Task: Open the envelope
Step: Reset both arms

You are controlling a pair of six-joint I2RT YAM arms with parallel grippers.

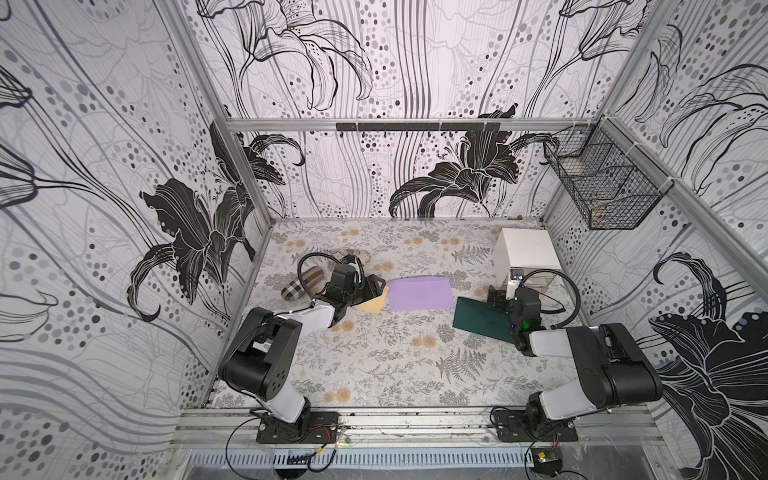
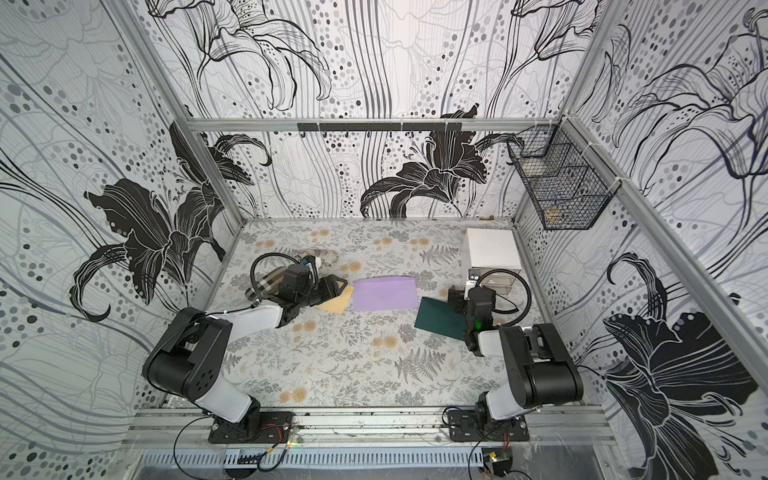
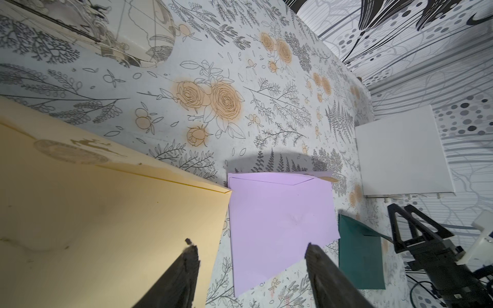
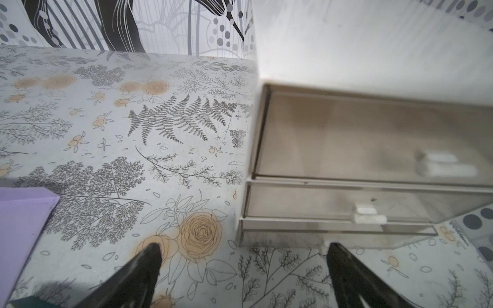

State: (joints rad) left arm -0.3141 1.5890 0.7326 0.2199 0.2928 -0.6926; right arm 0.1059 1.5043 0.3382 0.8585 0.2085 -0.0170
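This is a lab robot cell: a table (image 1: 374, 353) boxed in by aluminium framing (image 1: 291, 124) and wallpapered panels (image 1: 104, 208). Arm bases (image 1: 297, 428) bolt to a rail (image 1: 415, 422) along the table's near edge; a wire basket (image 1: 602, 183) hangs above its far right corner.

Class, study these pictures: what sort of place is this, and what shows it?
Likely a robot test booth, not a home: a left arm and right arm bolted to a rail, wallpapered panels on a metal frame, and envelopes laid out on the table.

Black-and-white arms (image 1: 320, 316), looped black cables (image 1: 299, 272)
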